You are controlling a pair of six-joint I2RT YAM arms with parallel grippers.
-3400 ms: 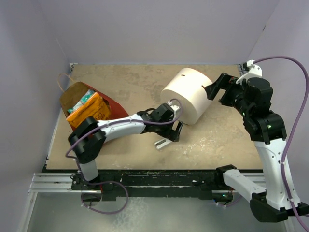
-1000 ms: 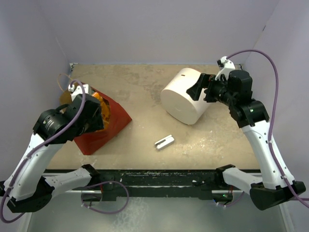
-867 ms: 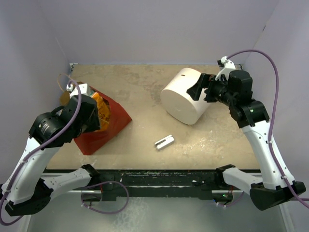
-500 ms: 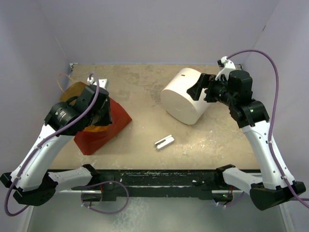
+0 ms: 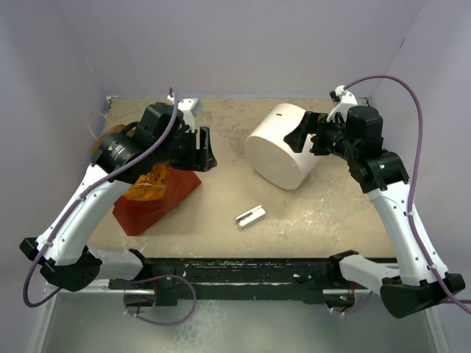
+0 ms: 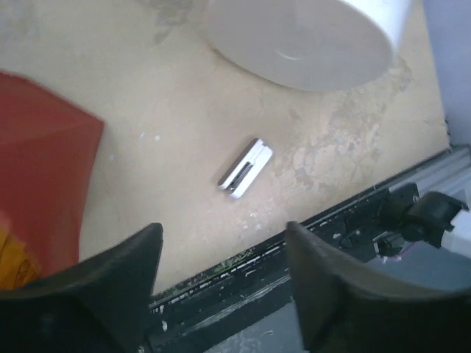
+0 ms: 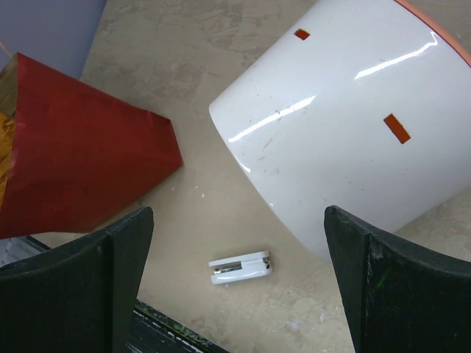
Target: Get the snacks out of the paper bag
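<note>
Overhead view, two downward wrist views, shared bracket (image 5: 250, 216)

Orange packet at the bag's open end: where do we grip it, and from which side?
Pinch the exposed edge of the orange packet, coming down from above at the mouth end of the paper bag. It is bulky and puffed, so probably only an edge fits the gripper, and the bag's closed end blocks the right. The left gripper is open and nearest.

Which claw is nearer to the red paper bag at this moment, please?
Left. The left claw hangs open just beyond the right-hand tip of the red paper bag. The right claw is well away, in the air above the right part of the white cylinder.
</note>
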